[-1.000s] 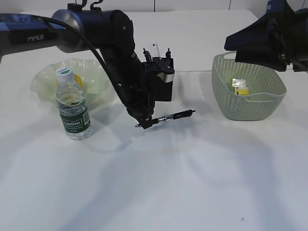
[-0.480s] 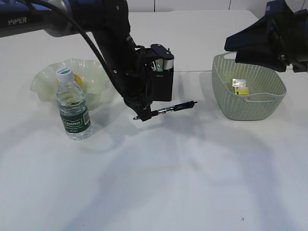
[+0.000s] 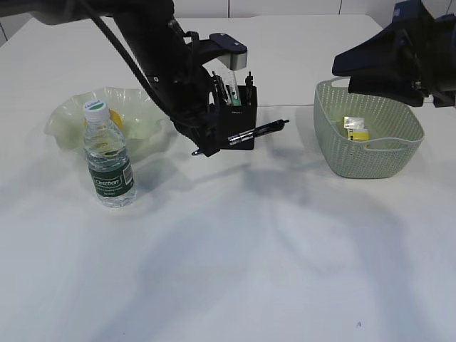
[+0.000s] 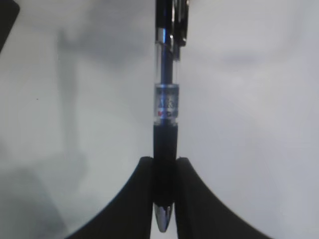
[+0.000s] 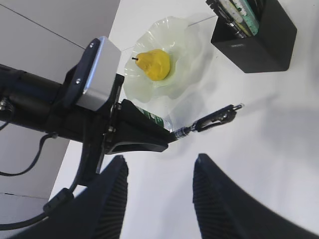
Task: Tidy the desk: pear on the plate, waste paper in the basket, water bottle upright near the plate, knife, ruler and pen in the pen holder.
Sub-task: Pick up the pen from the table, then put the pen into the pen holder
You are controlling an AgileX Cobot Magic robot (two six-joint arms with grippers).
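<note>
Beside the pen holder, the left pincer carries the pen clear of the surface.
Its jaws are clamped on the pen's dark grip near the tip, the pen lying almost level just in front of the holder. Left of the holder, the pear sits on the plate with the water bottle upright near it. Right of the holder, the right pincer hangs half open, empty, above the basket holding the waste paper.
</note>
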